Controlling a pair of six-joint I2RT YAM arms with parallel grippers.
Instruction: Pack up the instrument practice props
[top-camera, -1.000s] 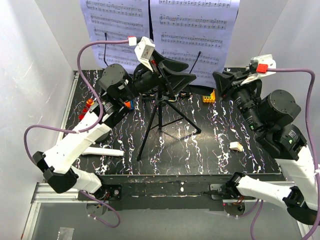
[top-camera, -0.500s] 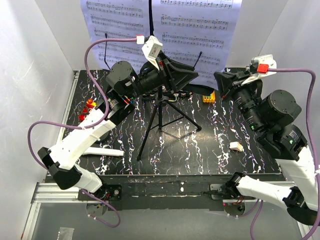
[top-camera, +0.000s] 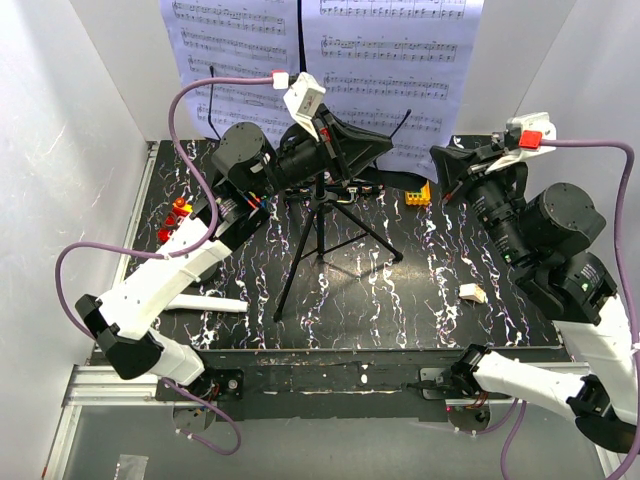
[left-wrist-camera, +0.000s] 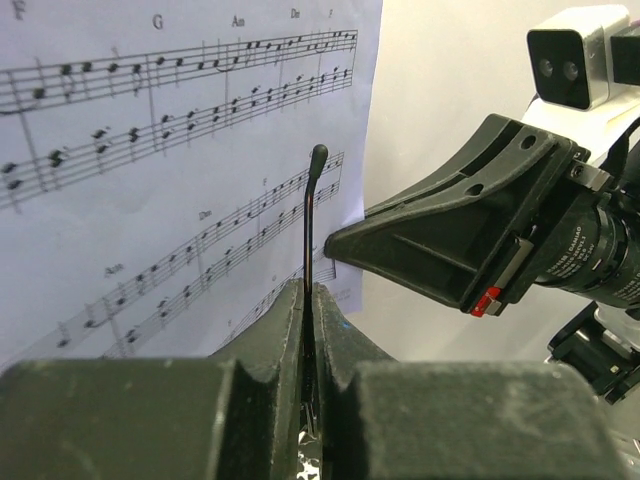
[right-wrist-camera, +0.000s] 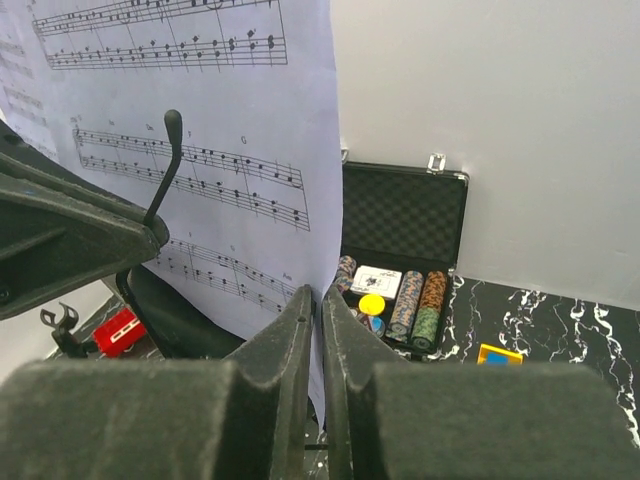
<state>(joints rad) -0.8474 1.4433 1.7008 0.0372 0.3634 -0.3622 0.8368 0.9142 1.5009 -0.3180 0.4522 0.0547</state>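
Left gripper clenched, fingers pressed together on a thin black retainer rod of the music stand. Rod rising straight out of the closed jaws to a rounded tip, in front of the right-hand sheet-music page. Right gripper closed almost flat on that page's right edge, low down, the paper pinched between its fingers and running up out of them. Tips of the two grippers pointing at each other across the lower part of the page, near but apart.

Music stand upright on its tripod, feet spread around the middle of the table, a little toward the back edge. Both pages upright on its desk, side by side, print facing the arms, left-hand page beside the held one. Desk itself mostly hidden behind paper and grippers.

Black case open at the table's back edge, right of the pinched page, lid upright against the wall, poker chips in rows inside. Yellow block just to the right of it. Red and orange blocks at the left edge. White bar flat near the front left corner, partly under the left arm; microphone or not, cannot tell. Small beige piece toward the right edge.
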